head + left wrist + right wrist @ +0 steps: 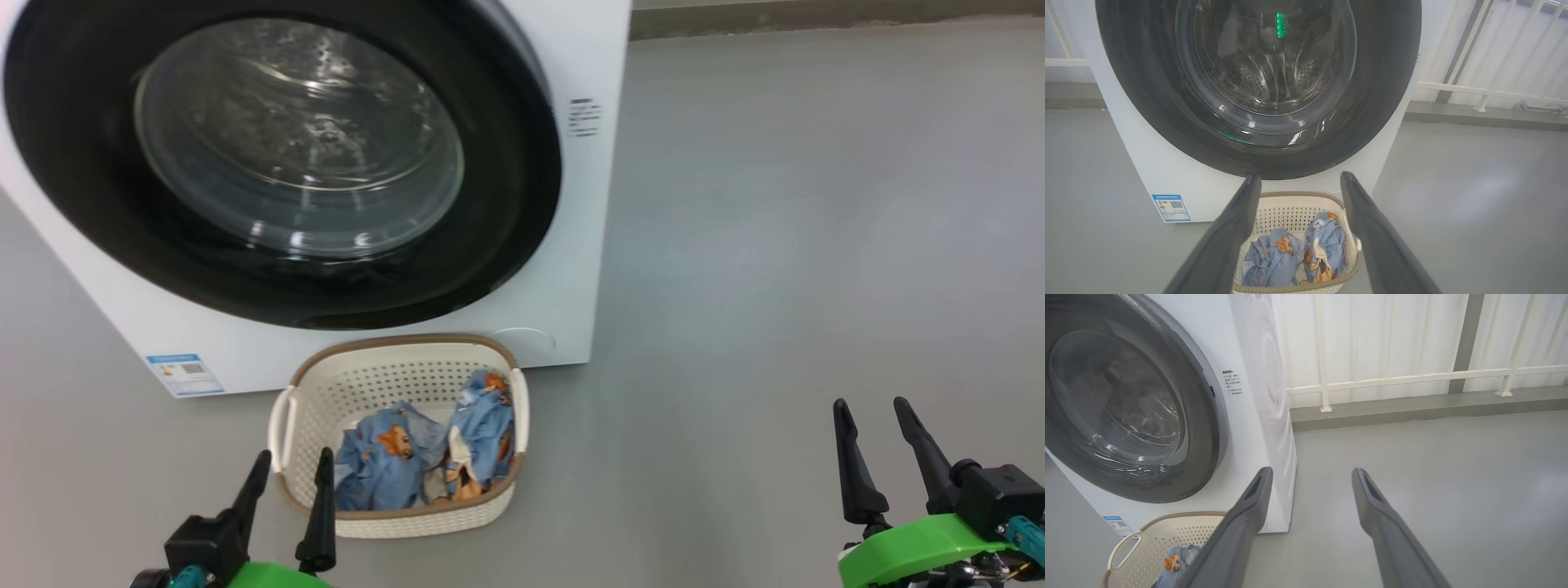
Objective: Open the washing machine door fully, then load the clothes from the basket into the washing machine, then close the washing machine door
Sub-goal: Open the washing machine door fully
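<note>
Head view first: both grippers are empty. The left gripper [295, 454] has its 2 fingers spread and the right gripper [870, 404] is the same, with nothing between them. The basket [400, 341] sits just past the left fingertips, tucked against the foot of the washing machine [584, 204]. The clothes [424, 453], 2 little bundles, lie inside it, ahead and a bit to the right of that gripper. The washing machine door [282, 155] is shut, up and ahead of the left gripper and well off to the left of the right one. Left wrist view: the door looms above the spread fingers, the drum shows through the glass, and both bundles lie between and beyond the fingertips. Right wrist view: the door is off to the left of the fingers, and there's a small dark notch [1211, 390] at its rim on the side nearest this gripper. We reckon that's the pull spot, but we can't tell for sure. Our guess is the door is stiff, glossy and slippery with a latch to pop, so we'd hook the rim edge rather than press the glass. The clothes look soft, light and floppy, so we'd pinch deep into the middle of a bundle, 1 at a time, or a corner will just trail.
</note>
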Motion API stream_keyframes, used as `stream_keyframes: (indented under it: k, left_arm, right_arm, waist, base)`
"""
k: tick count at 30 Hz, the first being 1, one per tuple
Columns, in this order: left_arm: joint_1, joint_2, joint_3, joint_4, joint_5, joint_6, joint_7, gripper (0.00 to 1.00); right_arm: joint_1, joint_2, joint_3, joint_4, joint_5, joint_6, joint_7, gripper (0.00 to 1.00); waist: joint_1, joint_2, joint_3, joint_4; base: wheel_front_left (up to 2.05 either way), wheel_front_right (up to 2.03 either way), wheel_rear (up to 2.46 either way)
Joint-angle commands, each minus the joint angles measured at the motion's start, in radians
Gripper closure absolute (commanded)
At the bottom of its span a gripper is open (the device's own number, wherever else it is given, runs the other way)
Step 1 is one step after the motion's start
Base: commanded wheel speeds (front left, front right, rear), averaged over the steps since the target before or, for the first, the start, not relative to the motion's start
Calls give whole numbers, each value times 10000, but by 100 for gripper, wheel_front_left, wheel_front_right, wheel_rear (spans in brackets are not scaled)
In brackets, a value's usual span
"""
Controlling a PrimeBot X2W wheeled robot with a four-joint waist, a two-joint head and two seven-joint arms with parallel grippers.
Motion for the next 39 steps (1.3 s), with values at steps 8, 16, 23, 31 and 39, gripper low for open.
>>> stream_keyframes:
  k: [8, 16, 23, 31, 39]
  left_arm:
    - [-446, 220, 108, -339, -215, 6, -136, 0]
    - [-452, 208, 6, -353, -297, 6, -136, 0]
    - [-334, 147, -49, -431, -359, 6, -136, 0]
    - [-332, 54, -226, -474, -482, 6, -136, 0]
    - [-710, 22, -337, -608, -505, 6, -136, 0]
  right_arm:
    - [-221, -38, 150, -318, -44, 77, -124, 0]
    - [-351, 13, 243, -280, 89, 77, -124, 44]
    - [-893, 111, 289, -349, 909, 77, -124, 100]
    - [-2424, 283, 171, -314, 3321, 77, -124, 100]
    - [-4091, 145, 191, -412, 6072, 77, -124, 100]
  waist:
    - [0, 0, 83, 17]
    - [0, 0, 198, 101]
    - [0, 0, 310, 129]
    - [0, 0, 555, 132]
    - [0, 0, 920, 358]
  base:
    - [56, 56, -113]
    - [5, 5, -10]
    - [0, 0, 0]
    - [0, 0, 0]
    - [0, 0, 0]
